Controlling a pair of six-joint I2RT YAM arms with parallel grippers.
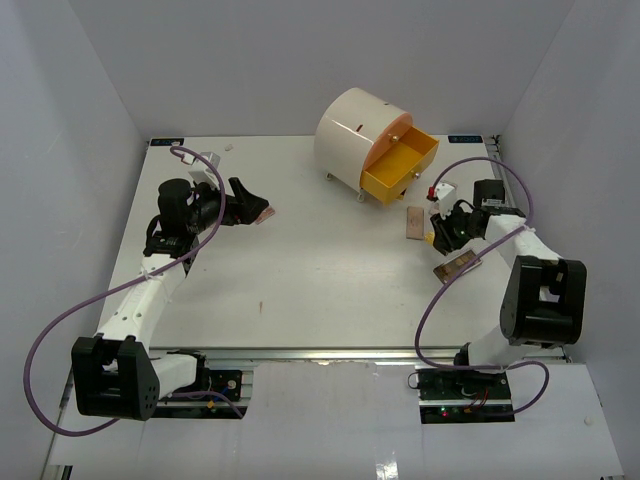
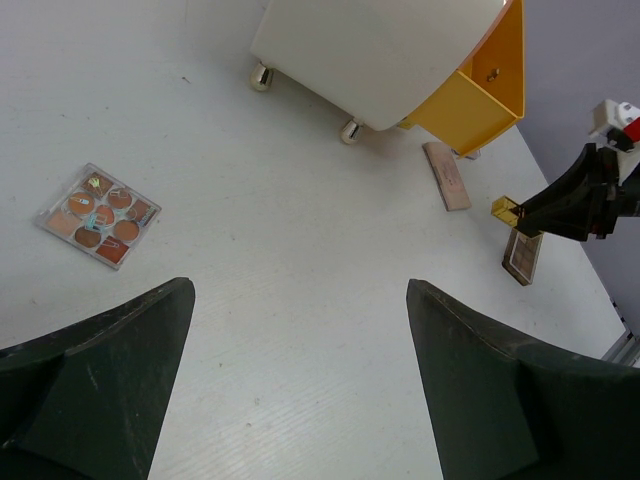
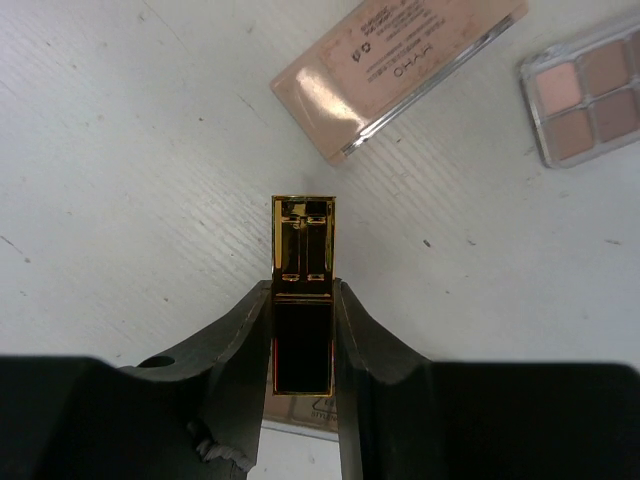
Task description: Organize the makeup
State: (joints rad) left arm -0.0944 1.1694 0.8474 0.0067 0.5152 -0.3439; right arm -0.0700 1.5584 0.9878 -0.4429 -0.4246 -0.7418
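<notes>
My right gripper [image 3: 303, 300] is shut on a black-and-gold lipstick tube [image 3: 303, 262], whose gold end sticks out past the fingertips. In the top view this gripper [image 1: 438, 235] is at the right of the table. A flat pink palette [image 3: 398, 70] lies beyond it, a brown-shade palette [image 3: 588, 92] to the right, and another palette [image 3: 318, 418] partly hidden under the jaws. My left gripper [image 2: 300, 335] stands wide open over bare table with nothing between its fingers. A clear palette of orange-brown pans [image 2: 98, 215] lies to its left, next to the gripper [image 1: 250, 205] in the top view.
The big cream round drawer box [image 1: 352, 137] stands at the back, right of centre, with its yellow drawer [image 1: 400, 168] pulled open toward the right arm. The pink palette [image 1: 413, 222] and the brown one [image 1: 455, 267] lie in front of it. White walls enclose the table.
</notes>
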